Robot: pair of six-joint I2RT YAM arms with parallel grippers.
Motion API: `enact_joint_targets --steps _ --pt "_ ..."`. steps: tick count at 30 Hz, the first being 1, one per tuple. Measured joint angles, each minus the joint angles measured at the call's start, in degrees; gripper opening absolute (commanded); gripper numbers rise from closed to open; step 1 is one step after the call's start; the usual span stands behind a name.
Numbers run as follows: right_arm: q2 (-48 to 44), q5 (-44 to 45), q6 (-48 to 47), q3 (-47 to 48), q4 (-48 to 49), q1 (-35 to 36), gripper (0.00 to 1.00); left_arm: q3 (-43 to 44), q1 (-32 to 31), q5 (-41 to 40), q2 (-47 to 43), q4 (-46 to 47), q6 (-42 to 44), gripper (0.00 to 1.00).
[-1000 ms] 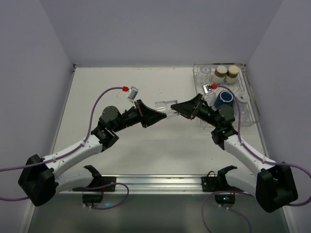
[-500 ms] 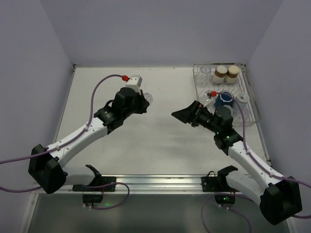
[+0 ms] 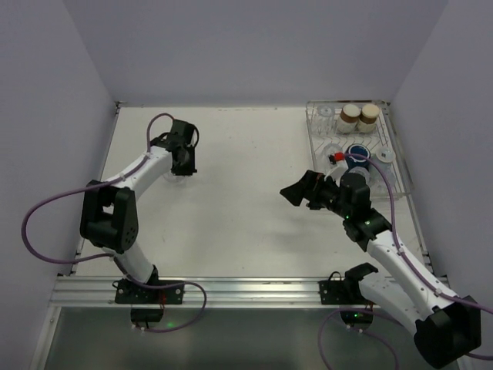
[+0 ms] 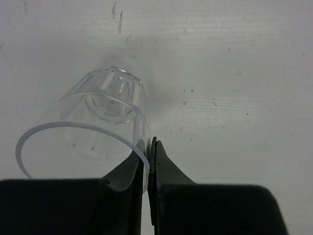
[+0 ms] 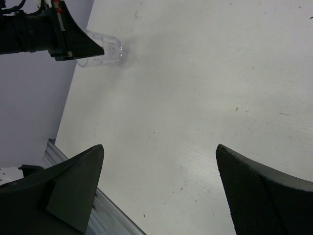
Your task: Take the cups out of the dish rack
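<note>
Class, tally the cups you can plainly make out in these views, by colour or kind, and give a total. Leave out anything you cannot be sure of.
cream cups: 2
dark blue mug: 1
clear tumbler, pinched at its rim by the left gripper: 1
Total: 4
Any clear glass inside the dish rack is too faint to count.

A clear glass cup (image 4: 105, 115) with ribbed sides is mouth up on the left half of the counter (image 3: 246, 223). The left fingers (image 4: 124, 181) pinch its rim. The silver wire dish rack (image 3: 391, 131) sits in the far right corner. It holds two cream cups (image 3: 350, 116) at the back and a blue mug (image 3: 357, 156) in the middle.
</note>
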Motion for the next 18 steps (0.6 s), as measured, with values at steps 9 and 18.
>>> enact_joint_targets --steps 9,18 --pt "-1.1 2.4 -2.5 -0.1 -1.4 0.0 0.99 0.7 1.3 0.3 4.6 -3.0 2.5 0.36" --pt "-1.3 5.2 -3.6 -0.3 -2.1 0.0 0.99 1.1 1.8 -2.0 4.1 -3.7 3.1 0.95"
